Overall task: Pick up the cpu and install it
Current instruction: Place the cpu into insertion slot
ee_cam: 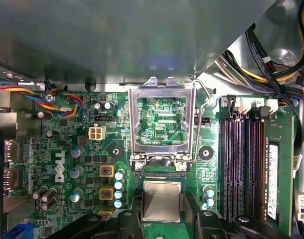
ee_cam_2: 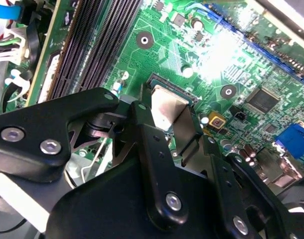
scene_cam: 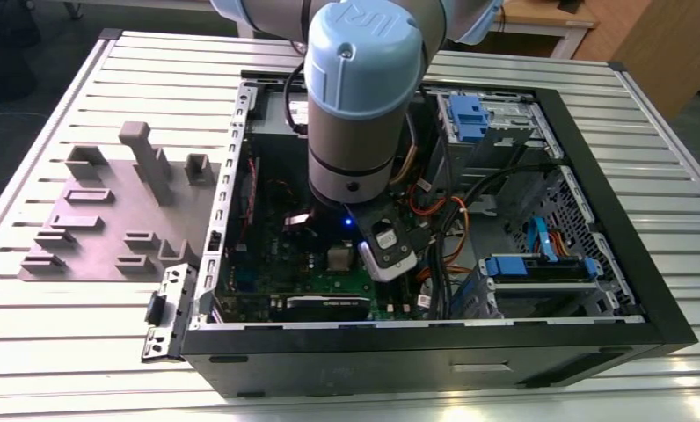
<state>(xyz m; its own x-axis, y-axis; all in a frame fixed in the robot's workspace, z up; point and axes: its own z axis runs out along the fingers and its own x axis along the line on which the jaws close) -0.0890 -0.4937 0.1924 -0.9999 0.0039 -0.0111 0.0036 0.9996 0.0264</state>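
end effector (ee_cam: 163,211) grips cpu (ee_cam: 162,199) between its jaws.

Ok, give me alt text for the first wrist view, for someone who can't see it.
The black claw grips the cpu, a silver square chip, over a green motherboard. Next to it the metal socket frame stands flipped open.

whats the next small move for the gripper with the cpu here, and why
Probably opening the jaws to release the cpu. In the first wrist view the gripper appears shut on the cpu, which sits right at the open socket, its metal frame flipped back. Whether the cpu is already seated cannot be told, so go gently.
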